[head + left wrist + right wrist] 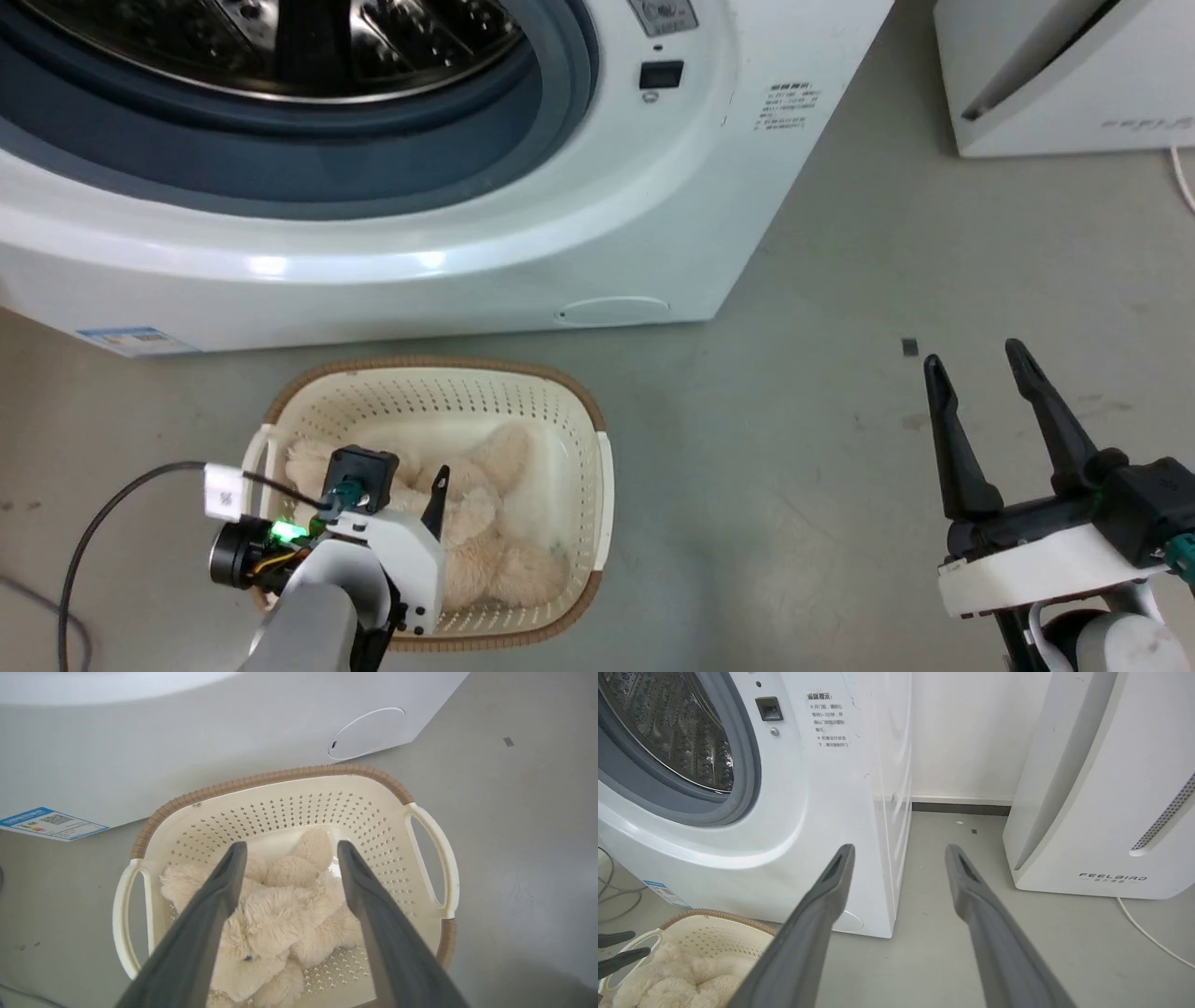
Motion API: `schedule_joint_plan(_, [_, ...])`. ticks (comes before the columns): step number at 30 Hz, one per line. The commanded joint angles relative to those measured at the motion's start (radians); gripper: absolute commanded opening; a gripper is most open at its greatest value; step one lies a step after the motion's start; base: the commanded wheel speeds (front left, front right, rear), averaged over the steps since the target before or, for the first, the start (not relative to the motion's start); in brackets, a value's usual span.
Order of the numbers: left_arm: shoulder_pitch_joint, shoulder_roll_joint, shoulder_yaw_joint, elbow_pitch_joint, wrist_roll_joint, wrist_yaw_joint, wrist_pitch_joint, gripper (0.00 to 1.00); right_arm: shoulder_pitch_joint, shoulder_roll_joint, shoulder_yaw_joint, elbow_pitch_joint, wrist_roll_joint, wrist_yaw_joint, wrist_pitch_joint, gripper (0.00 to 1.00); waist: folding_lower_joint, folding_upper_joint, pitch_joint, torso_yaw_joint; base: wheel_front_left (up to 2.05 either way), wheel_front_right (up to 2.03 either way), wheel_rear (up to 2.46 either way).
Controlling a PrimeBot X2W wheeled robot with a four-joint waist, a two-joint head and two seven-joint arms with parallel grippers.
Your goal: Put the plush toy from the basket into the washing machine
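Cream plush toy [280, 910] lies slumped in the basket [280, 777], on grey floor [794, 420] at 6 o'clock from the washing machine [467, 261] porthole. Left gripper [290, 847] hangs over the toy, jaws spread wide either side of it, gripping nothing; contact with the fur unclear. Right gripper [974, 357] at 3 o'clock of the basket, well apart, jaws parted and empty.
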Motion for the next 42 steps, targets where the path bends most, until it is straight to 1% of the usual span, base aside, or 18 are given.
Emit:
schedule_joint_plan(1, [-0.035,0.013,-0.012,0.034,0.0,-0.004,0.005,1.0,-0.02,0.0,-0.001,-0.008,0.011,-0.001,-0.01,1.0,-0.0001,0.0,0.023,-0.005,0.0,0.0,0.0])
schedule_joint_plan(10, [-0.114,0.05,-0.065,0.161,0.011,-0.011,0.037,1.0,-0.04,0.0,-0.003,-0.018,0.037,-0.001,-0.028,1.0,-0.0001,0.0,0.109,-0.026,0.0,0.0,0.0])
schedule_joint_plan(15, [-0.161,0.076,-0.126,0.221,0.048,-0.014,0.073,1.0,-0.049,0.0,-0.017,-0.02,0.055,-0.001,-0.039,1.0,-0.0001,0.0,0.162,-0.036,0.0,0.0,0.0])
schedule_joint_plan(23, [-0.243,0.105,-0.217,0.306,0.095,-0.021,0.079,1.0,-0.061,0.0,-0.014,-0.028,0.073,-0.001,-0.055,1.0,-0.0001,0.0,0.241,-0.047,0.0,0.0,0.0])
schedule_joint_plan(25, [-0.265,0.114,-0.246,0.328,0.115,-0.012,0.089,1.0,-0.065,0.0,-0.014,-0.03,0.076,-0.001,-0.06,1.0,-0.0001,0.0,0.26,-0.049,0.0,0.0,0.0])
schedule_joint_plan(27, [-0.287,0.125,-0.276,0.35,0.139,0.011,0.103,1.0,-0.069,0.0,-0.013,-0.032,0.08,-0.001,-0.064,1.0,-0.0001,0.0,0.279,-0.051,0.0,0.0,0.0])
schedule_joint_plan(29, [-0.31,0.135,-0.305,0.371,0.158,0.023,0.114,1.0,-0.075,-0.001,-0.011,-0.034,0.083,-0.001,-0.068,1.0,-0.0001,0.0,0.299,-0.053,0.0,0.0,0.0])
schedule_joint_plan(36, [-0.385,0.158,-0.342,0.445,0.153,0.017,0.086,1.0,-0.096,-0.001,-0.009,-0.041,0.096,-0.001,-0.083,1.0,-0.0001,0.0,0.369,-0.068,0.0,0.0,0.0])
schedule_joint_plan(42, [-0.433,0.176,-0.368,0.508,0.137,0.004,0.076,1.0,-0.115,-0.001,-0.011,-0.044,0.108,-0.001,-0.095,1.0,-0.0001,0.0,0.422,-0.082,0.0,0.0,0.0])
